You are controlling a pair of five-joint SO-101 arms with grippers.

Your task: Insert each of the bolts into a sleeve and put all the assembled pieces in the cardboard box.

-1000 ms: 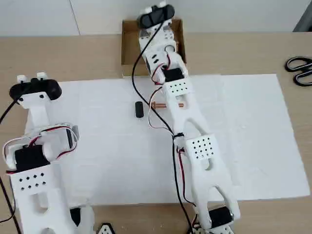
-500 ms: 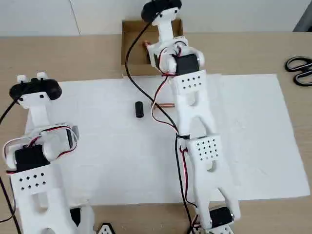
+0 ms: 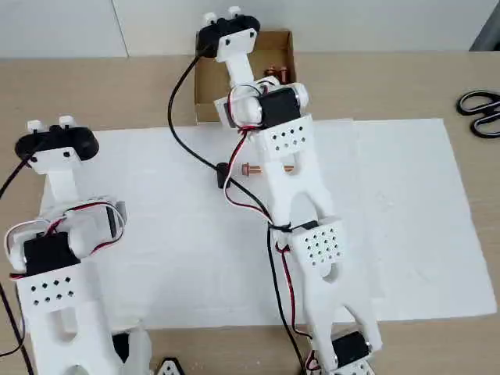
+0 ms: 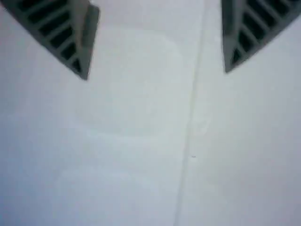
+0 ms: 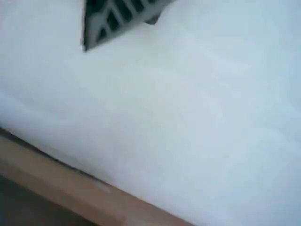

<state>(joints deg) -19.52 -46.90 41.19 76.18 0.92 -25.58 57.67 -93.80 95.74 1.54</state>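
On the bench (image 3: 117,86) a white sheet (image 3: 406,203) is spread, and at its far edge, in the middle, the cardboard box (image 3: 205,78) is set. In the high view the right gripper (image 3: 226,35) is seen above the far edge of this box, with the right arm stretched across the sheet towards it. Whether this gripper is wide or narrow cannot be told, and nothing can be made out in it. Copper-coloured pieces (image 3: 273,74) are seen inside the box, near its right wall and just beside the arm. One bolt (image 3: 254,168) is left lying flat on the sheet, close against the right arm and partly hidden under it. A black sleeve (image 3: 223,176) lies near the bolt's head, on its left and apart from it, and is crossed by the arm's black cable (image 3: 176,133). Both are well apart from the right gripper, on the near side of the box. The left gripper (image 4: 155,70) is held wide over bare sheet near the sheet's far left corner, with nothing between its fingers, well apart from the sleeve and the bolt. A pair of scissors (image 3: 480,105) is lying at the right edge of the bench, off the sheet.
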